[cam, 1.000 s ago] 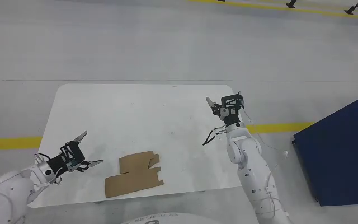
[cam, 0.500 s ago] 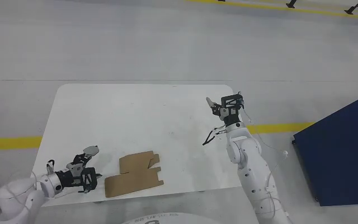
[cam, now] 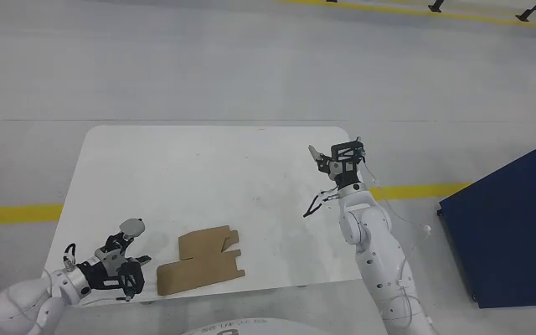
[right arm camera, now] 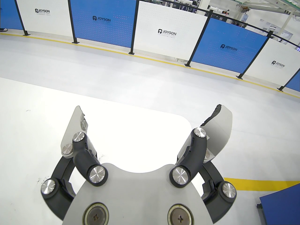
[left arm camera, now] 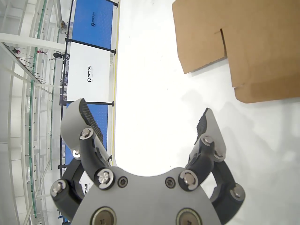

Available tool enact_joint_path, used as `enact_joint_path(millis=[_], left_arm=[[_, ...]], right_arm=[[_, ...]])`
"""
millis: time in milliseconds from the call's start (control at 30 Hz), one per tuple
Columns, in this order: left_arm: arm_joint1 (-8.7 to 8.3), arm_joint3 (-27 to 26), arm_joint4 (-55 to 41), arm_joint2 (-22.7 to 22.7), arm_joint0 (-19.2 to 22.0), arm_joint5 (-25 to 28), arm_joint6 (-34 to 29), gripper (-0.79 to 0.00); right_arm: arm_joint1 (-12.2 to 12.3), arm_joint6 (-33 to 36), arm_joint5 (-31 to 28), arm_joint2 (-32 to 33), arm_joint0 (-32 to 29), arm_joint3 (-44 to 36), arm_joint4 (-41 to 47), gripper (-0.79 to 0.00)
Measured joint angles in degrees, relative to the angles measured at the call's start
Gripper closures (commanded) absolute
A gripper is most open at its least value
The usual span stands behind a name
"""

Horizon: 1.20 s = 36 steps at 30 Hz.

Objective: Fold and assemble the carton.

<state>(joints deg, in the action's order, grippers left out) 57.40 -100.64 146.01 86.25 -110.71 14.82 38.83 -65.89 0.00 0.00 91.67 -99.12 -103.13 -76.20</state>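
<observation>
A flat brown carton [cam: 203,260] lies unfolded on the white table [cam: 209,176] near its front edge. In the left wrist view the carton [left arm camera: 236,31] lies a short way ahead of my left gripper [left arm camera: 145,113], which is open and holds nothing. From above, that left gripper [cam: 130,255] sits low at the front left corner of the table, just left of the carton and apart from it. My right gripper [cam: 331,145] stands open over the table's right edge, far from the carton. Seen from its own wrist, the right gripper [right arm camera: 150,115] has only bare table between its fingers.
The table's back and middle hold nothing but the white top. A dark blue box [cam: 494,230] stands on the floor to the right of the table. A yellow floor line [cam: 419,191] runs past the table. Blue and white fence panels [right arm camera: 164,33] stand far behind.
My left gripper has moved toward the table's front edge and turned to face the carton, ending closer to its left end. The right arm and the carton have not moved.
</observation>
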Motion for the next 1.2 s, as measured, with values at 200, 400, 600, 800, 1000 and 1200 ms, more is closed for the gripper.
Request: enact_joint_path(millis=[200, 400, 600, 800, 1000, 1200], left_arm=[[-0.47, 0.7, 11.5, -1.9, -0.1, -6.9, -2.8, -0.785], [-1.49, 3.8, 17.1, -2.0, 0.2, -12.8, 7.9, -0.785], [-1.98, 3.8, 22.9, -3.5, 0.0, -14.0, 8.9, -0.785], [-1.85, 3.1, 27.3, -7.1, 1.1, -12.0, 4.7, -0.785], [-1.97, 2.6, 28.3, -9.2, 1.9, -12.4, 5.3, -0.785], [-2.31, 2.1, 28.4, -10.1, 2.3, -13.3, 7.5, -0.785]], right_arm=[[0.0, 0.0, 0.0, 0.0, 0.0, 0.0, 0.0, -0.785], [0.0, 0.0, 0.0, 0.0, 0.0, 0.0, 0.0, -0.785], [0.0, 0.0, 0.0, 0.0, 0.0, 0.0, 0.0, -0.785], [0.0, 0.0, 0.0, 0.0, 0.0, 0.0, 0.0, -0.785], [0.0, 0.0, 0.0, 0.0, 0.0, 0.0, 0.0, -0.785], [0.0, 0.0, 0.0, 0.0, 0.0, 0.0, 0.0, -0.785]])
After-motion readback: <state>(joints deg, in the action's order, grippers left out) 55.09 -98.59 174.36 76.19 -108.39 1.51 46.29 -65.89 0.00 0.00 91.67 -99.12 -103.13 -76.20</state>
